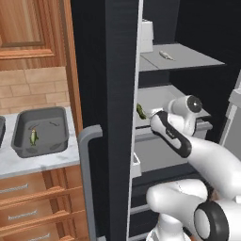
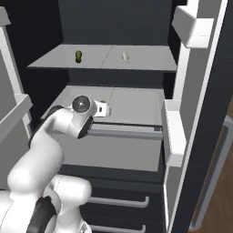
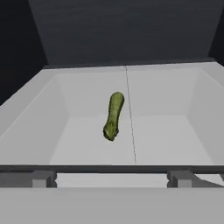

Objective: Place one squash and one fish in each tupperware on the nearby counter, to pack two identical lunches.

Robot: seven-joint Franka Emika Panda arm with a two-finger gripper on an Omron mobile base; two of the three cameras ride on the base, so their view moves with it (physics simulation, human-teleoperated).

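now | pincer (image 2: pixel 107 109): spread wide, holding nothing | squash (image 3: pixel 113 115): lying on lower fridge shelf (image 3: pixel 175 131), untouched

We see the arm (image 2: pixel 68 123) reaching into an open fridge, its hand over a pale shelf (image 2: pixel 132 107). On the shelf (image 2: pixel 150 61) above lie a squash (image 2: pixel 78 56) and, apart to its right, a pale fish (image 2: pixel 126 56).
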